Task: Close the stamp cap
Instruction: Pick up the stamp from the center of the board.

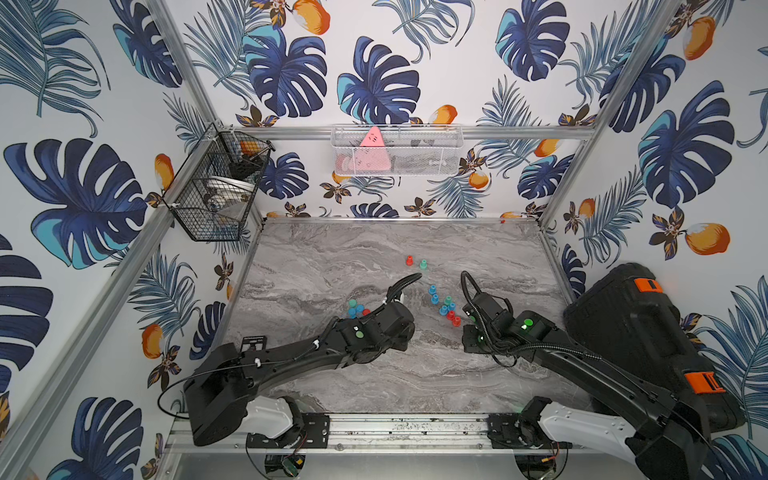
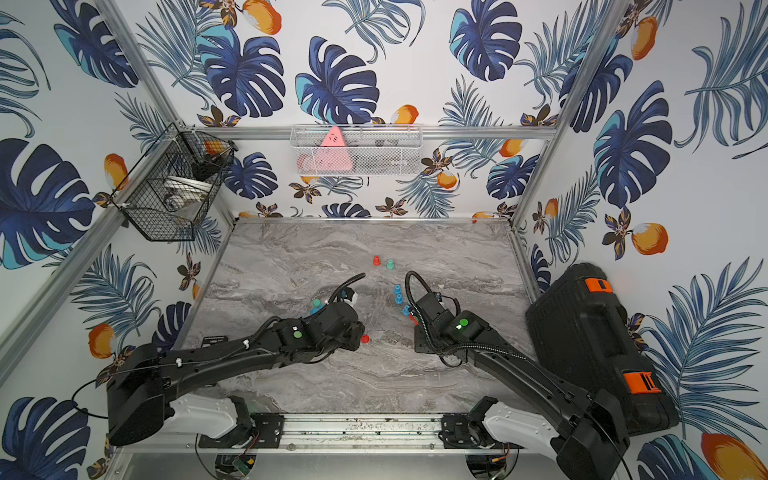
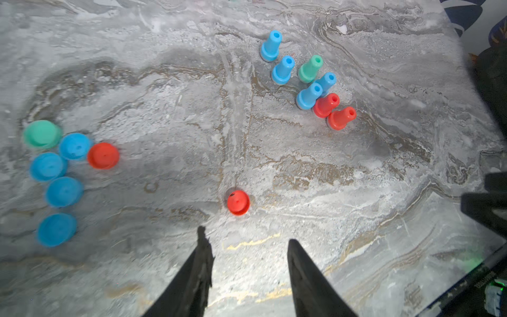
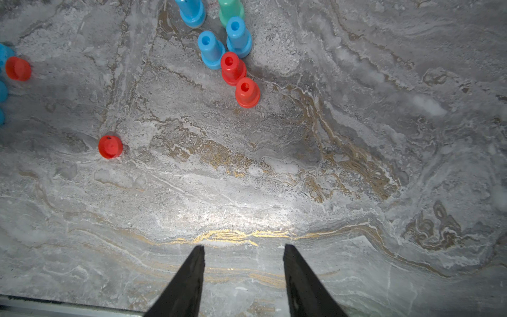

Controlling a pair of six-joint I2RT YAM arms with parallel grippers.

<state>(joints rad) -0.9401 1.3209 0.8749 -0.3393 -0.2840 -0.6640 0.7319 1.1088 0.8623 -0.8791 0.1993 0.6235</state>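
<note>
Several uncapped stamps, blue, green [image 3: 310, 68] and red [image 3: 341, 118], stand upright in a cluster on the marble table [image 3: 164, 96]. Loose caps lie in a group: one green [image 3: 41, 134], several blue [image 3: 64, 191], one red [image 3: 103, 155]. A single red cap [image 3: 238, 202] lies apart from them, just ahead of my left gripper [image 3: 247, 234], which is open and empty. The same cap [image 4: 110, 147] shows in the right wrist view and in a top view [image 2: 365, 338]. My right gripper [image 4: 244, 246] is open and empty over bare table, short of the red stamps [image 4: 247, 92].
A red stamp [image 1: 409, 260] and a green one [image 1: 423, 264] stand farther back on the table. A black case [image 1: 648, 345] fills the right edge. A black wire basket [image 1: 216, 187] and a white mesh basket [image 1: 397, 149] hang on the walls.
</note>
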